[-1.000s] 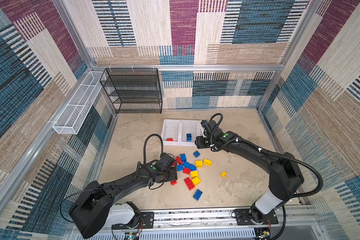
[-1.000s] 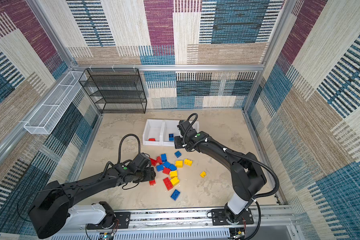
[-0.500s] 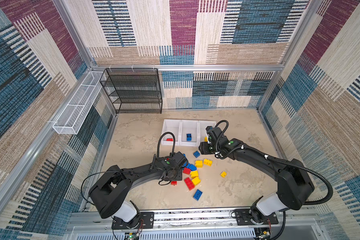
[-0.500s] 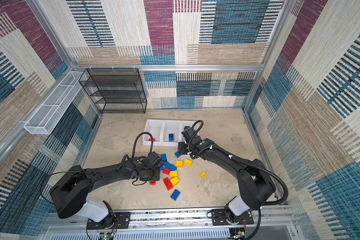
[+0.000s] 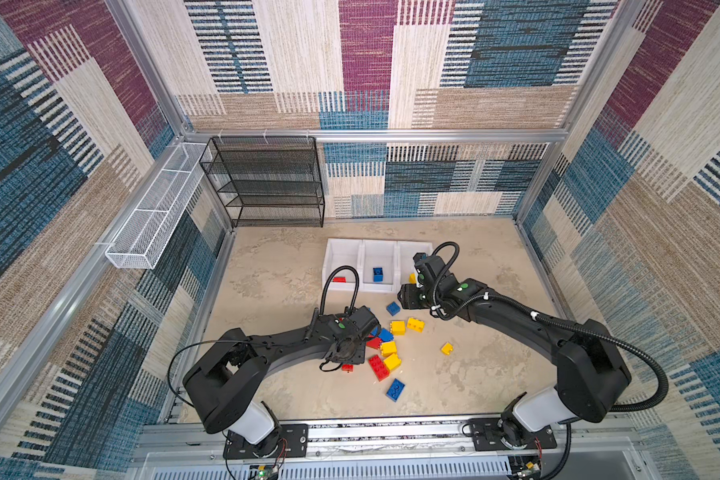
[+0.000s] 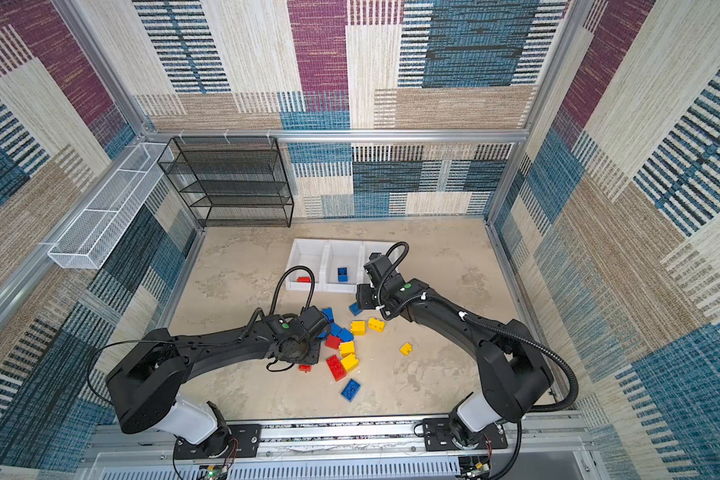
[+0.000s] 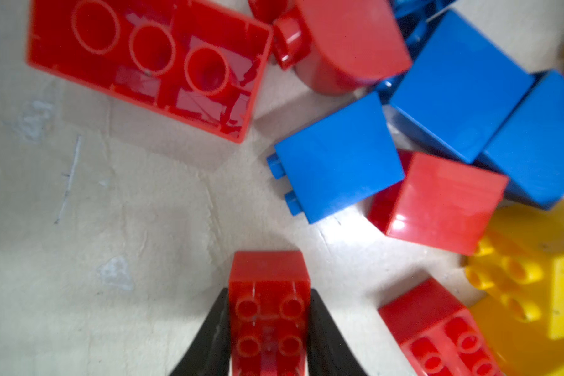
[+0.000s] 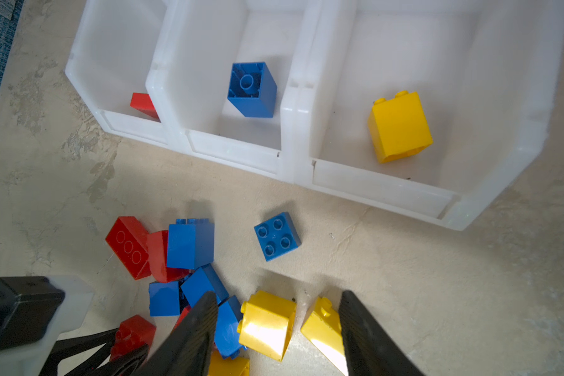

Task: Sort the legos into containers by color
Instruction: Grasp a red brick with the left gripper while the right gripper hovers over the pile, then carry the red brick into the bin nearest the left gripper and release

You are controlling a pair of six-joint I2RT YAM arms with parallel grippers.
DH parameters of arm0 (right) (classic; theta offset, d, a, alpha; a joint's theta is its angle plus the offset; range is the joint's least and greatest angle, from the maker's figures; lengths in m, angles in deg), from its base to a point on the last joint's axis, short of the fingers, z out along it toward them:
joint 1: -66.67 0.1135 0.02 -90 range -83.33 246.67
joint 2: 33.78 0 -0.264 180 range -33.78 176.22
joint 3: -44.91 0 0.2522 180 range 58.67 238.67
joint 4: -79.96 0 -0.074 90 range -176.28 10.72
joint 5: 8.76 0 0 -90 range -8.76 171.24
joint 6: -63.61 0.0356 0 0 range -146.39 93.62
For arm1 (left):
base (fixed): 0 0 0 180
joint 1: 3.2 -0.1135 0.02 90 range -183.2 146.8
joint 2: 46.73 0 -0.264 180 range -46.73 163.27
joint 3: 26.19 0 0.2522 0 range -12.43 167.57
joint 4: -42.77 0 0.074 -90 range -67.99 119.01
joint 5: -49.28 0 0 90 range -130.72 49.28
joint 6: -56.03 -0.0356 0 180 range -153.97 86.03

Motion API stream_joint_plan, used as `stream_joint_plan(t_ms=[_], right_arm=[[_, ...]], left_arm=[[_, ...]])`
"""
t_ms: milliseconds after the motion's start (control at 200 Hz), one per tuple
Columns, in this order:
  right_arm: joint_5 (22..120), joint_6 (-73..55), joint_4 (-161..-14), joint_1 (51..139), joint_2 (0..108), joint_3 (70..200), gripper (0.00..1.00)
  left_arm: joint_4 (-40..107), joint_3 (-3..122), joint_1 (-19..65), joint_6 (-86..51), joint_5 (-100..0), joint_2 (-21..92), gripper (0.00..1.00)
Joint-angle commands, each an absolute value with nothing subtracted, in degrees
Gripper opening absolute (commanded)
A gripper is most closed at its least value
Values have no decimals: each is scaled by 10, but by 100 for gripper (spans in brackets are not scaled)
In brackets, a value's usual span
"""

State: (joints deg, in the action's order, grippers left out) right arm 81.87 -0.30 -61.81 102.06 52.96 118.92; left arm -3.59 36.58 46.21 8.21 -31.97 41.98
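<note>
My left gripper [image 7: 269, 292] is shut on a small red lego [image 7: 269, 312] at the near left edge of the pile of legos [image 5: 385, 349]; in both top views that lego [image 6: 305, 367] shows just under the gripper. My right gripper [image 8: 278, 294] is open, hovering over two yellow legos [image 8: 267, 325] without touching them. Three white containers [image 8: 232, 153] stand in a row behind the pile. The left one holds a red lego [image 8: 143, 103], the middle a blue one [image 8: 253, 89], the right a yellow one [image 8: 399, 127].
A black mesh shelf [image 5: 267, 183] stands at the back left and a white wire basket [image 5: 150, 216] hangs on the left wall. A lone yellow lego [image 5: 447, 348] and a blue one [image 5: 395, 390] lie apart from the pile.
My left gripper slid right to the pile's edge and closed on the small red lego. My right gripper drew back from the containers to above the yellow legos.
</note>
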Motion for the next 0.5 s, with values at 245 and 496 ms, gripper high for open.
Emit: stream_joint_plan(t_ms=[245, 496], right_arm=[[835, 4, -618, 1021, 510, 1192, 62], [839, 10, -621, 1021, 503, 1189, 62]], left_arm=[[-59, 450, 423, 1, -276, 370, 33], [-43, 594, 284, -129, -301, 444, 33]])
